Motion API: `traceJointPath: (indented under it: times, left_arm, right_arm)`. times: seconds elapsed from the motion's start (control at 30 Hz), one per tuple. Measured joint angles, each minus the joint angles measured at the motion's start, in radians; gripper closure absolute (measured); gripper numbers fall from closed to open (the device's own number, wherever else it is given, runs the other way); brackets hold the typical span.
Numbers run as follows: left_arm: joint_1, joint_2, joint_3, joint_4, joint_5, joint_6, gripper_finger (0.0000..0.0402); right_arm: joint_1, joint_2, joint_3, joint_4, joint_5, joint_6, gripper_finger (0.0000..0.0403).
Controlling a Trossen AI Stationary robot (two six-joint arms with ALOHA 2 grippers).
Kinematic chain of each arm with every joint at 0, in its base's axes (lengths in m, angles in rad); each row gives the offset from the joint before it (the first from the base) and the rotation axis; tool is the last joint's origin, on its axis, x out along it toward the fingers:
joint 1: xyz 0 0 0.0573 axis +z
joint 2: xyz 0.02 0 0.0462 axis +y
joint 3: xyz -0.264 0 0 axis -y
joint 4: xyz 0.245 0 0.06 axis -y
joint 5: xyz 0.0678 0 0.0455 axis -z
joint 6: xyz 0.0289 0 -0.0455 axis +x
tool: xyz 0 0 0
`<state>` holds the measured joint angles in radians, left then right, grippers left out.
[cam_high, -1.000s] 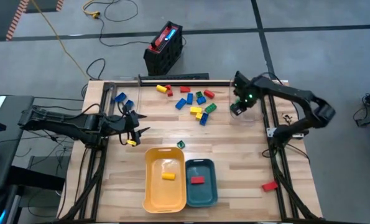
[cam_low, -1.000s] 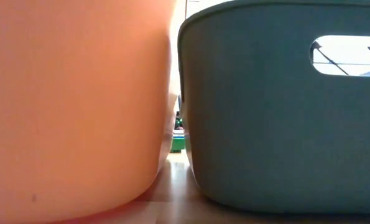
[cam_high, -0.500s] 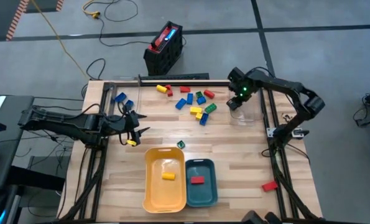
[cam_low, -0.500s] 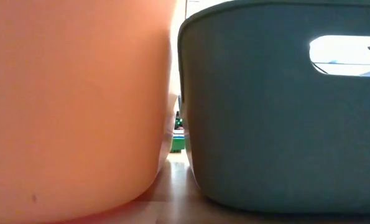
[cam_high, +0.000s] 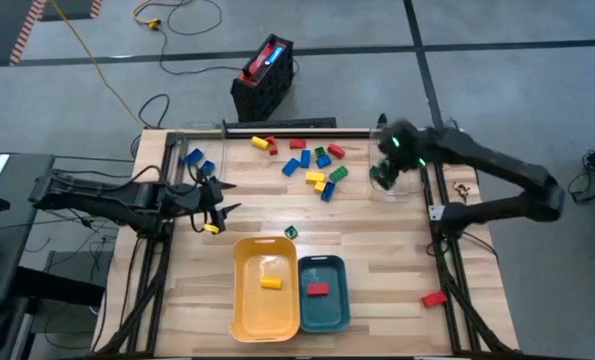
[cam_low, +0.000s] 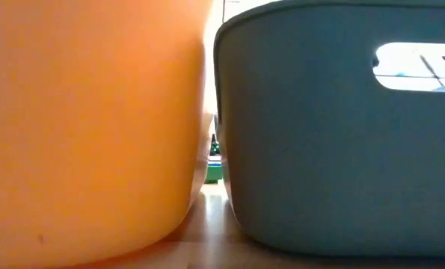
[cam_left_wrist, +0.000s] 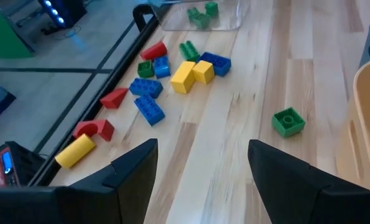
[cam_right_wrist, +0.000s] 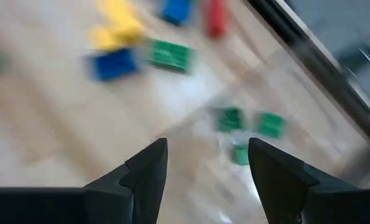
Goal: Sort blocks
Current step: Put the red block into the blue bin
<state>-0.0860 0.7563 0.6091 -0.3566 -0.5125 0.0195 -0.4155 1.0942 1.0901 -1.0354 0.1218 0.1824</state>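
Red, yellow, blue and green blocks (cam_high: pixel 312 165) lie loose on the far middle of the table; the left wrist view shows this pile (cam_left_wrist: pixel 172 78) too. A lone green block (cam_high: pixel 291 232) rests flat near the trays. One yellow block (cam_high: pixel 270 283) lies in the yellow tray (cam_high: pixel 239 300) and one red block (cam_high: pixel 318 290) in the teal tray (cam_high: pixel 337 310). My right gripper (cam_high: pixel 383 177) hangs open over a clear container (cam_high: pixel 405 186) that holds green blocks (cam_right_wrist: pixel 229 118). My left gripper (cam_left_wrist: pixel 203 152) stands open at the table's left with nothing between its fingers.
Blue blocks (cam_high: pixel 193 157) and a yellow one (cam_high: pixel 211 229) lie by the left gripper. A red block (cam_high: pixel 433 298) sits near the right front corner. In the low view the walls of the yellow tray (cam_low: pixel 95 127) and the teal tray (cam_low: pixel 334 149) fill the picture.
My right arm has swung out toward the table's right edge, and its gripper has risen while staying over the clear container. The left arm and the blocks on the table have kept still.
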Motion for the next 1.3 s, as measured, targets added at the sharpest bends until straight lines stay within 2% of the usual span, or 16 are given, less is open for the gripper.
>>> traceJointPath:
  times: [0.13, 0.27, 0.33, 0.43, 0.53, 0.67, 0.8, 1.0, 1.17, 1.3]
  left_arm:
    - [0.011, 0.000, 0.005, -0.009, -0.030, 0.026, 0.0157]
    - [0.027, 0.000, 0.005, -0.012, -0.044, 0.034, 0.0157]
    - [0.027, 0.000, 0.005, -0.005, -0.041, 0.049, 0.0157]
    - [0.027, 0.000, 0.005, 0.009, -0.027, 0.096, 0.0157]
    - [0.027, 0.000, 0.005, 0.010, -0.023, 0.115, 0.0157]
    - [0.027, 0.000, 0.005, 0.012, -0.022, 0.110, 0.0157]
    - [0.027, 0.000, 0.005, 0.011, -0.020, 0.094, 0.0157]
    - [0.027, 0.000, 0.005, 0.011, -0.020, 0.075, 0.0157]
    - [0.027, 0.000, 0.005, 0.009, -0.017, 0.057, 0.0157]
    - [0.027, 0.000, 0.005, 0.008, 0.000, 0.052, 0.0157]
  right_arm:
    - [0.398, -0.087, -0.071, -0.006, 0.035, 0.150, 0.0168]
    - [0.782, -0.048, -0.134, 0.019, 0.069, 0.374, 0.0168]
    - [0.925, 0.014, -0.140, 0.045, 0.077, 0.472, 0.0169]
    - [1.071, 0.118, -0.124, 0.067, 0.082, 0.577, 0.0179]
    - [1.159, 0.236, -0.085, 0.059, 0.053, 0.653, 0.0195]
    - [1.229, 0.390, -0.009, -0.035, -0.021, 0.744, 0.0217]
    - [1.272, 0.493, 0.057, -0.133, -0.075, 0.792, 0.0216]
    - [1.311, 0.513, 0.069, -0.143, -0.250, 0.817, 0.0161]
    - [1.355, 0.525, 0.062, -0.144, -0.284, 0.814, 0.0114]
    - [1.388, 0.566, 0.051, -0.180, -0.374, 0.770, 0.0098]
